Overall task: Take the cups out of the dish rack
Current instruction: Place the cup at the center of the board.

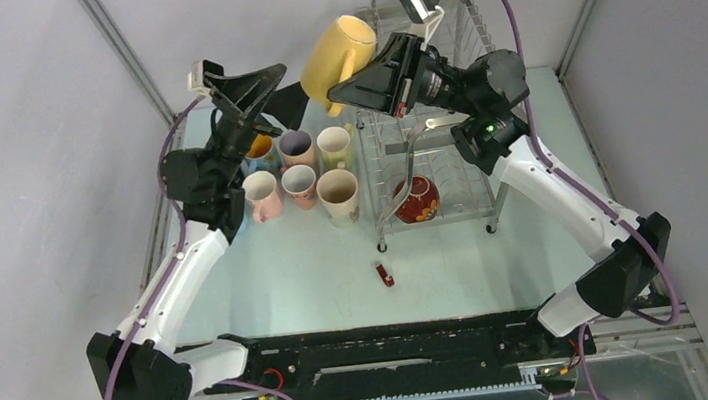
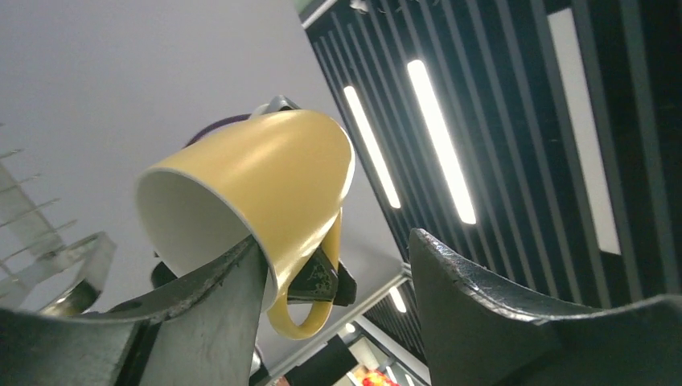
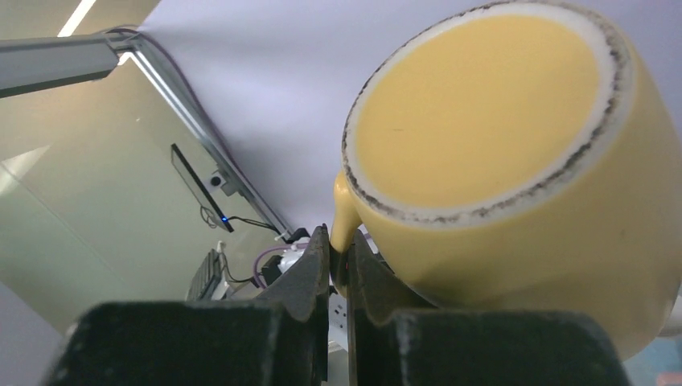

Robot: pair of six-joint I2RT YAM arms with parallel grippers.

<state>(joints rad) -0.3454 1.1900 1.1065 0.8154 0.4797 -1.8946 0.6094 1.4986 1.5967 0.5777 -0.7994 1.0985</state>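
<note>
The right pincer (image 1: pixel 346 95) is clamping the yellow mug (image 1: pixel 341 50) by its handle, aloft beside the dish rack (image 1: pixel 457 163). The left pincer (image 1: pixel 292 84) is hovering close by, jaws apart. This is likely a handover, so the left should be gripping the wall firmly before the right lets go. Six mugs are standing on the worktop (image 1: pixel 318 274), and one patterned red mug (image 1: pixel 415 200) is lying in the rack.

grey walls (image 1: pixel 12 148) surround a pale table (image 1: pixel 298 277) under strip lights (image 2: pixel 438 137).
</note>
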